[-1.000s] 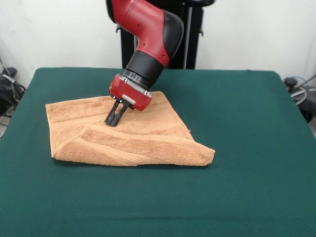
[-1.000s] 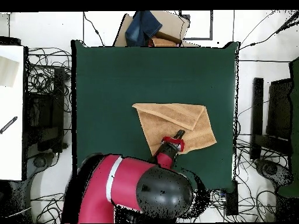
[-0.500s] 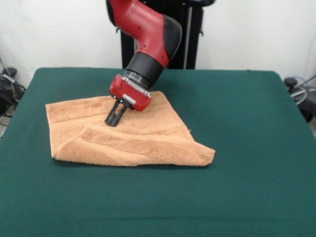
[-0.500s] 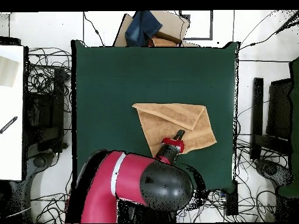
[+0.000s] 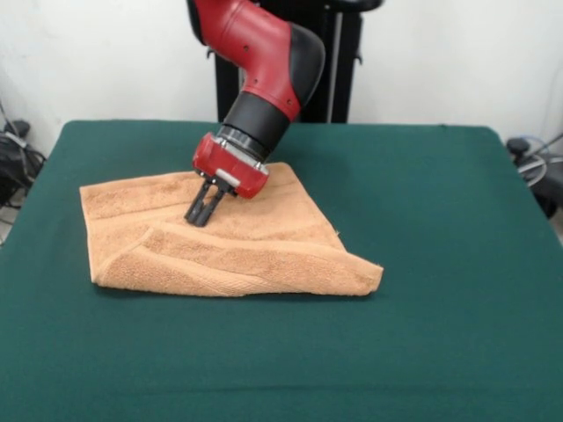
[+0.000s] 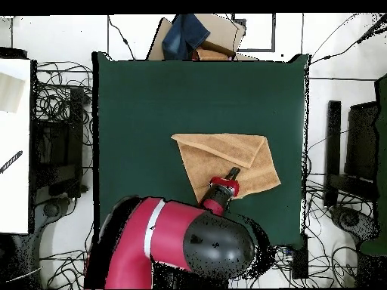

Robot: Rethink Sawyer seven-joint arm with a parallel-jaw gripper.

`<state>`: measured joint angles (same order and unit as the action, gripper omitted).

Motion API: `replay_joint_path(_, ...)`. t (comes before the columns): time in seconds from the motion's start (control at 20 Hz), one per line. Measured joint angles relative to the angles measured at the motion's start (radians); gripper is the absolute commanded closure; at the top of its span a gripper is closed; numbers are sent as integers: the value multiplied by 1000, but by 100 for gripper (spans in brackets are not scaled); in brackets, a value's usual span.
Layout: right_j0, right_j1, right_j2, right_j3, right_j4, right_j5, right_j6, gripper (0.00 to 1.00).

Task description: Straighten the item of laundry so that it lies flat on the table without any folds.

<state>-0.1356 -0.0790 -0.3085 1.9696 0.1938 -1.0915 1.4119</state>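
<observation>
The orange towel (image 5: 224, 233) lies on the green worktop (image 5: 440, 220), a bit to the left of the middle in the front view. It is not flat. One long part is folded over along the side nearest the camera, and it makes a thick roll that runs from the left edge to a pointy corner on the right. You can see thin stripes on the towel near that fold. In the overhead view the towel (image 6: 249, 170) sits near the middle of the worktop (image 6: 151, 98), toward the right, and the folded flap looks like a slanted strip across its top. The red and black arm (image 5: 264, 61) comes down from above and leans to the left. At its end is a red block, and the black pincer (image 5: 201, 211) sticks out from it. The two black fingers are close together with only a thin gap, and their tips touch the top of the towel, in the back part, away from the thick fold. I cannot tell if a bit of cloth is pinched between them. In the overhead view the pincer (image 6: 233, 174) is on the lower part of the towel. Beyond the far end of the worktop there is a brown box (image 6: 219, 34) with something blue (image 6: 185, 34) on it.
</observation>
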Motion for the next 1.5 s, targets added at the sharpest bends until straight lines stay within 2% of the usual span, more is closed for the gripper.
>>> replay_joint_path(0.55,-5,-73,11,0,0,181,0,100)
replay_joint_path(1.5,-9,-83,16,0,0,196,0,100)
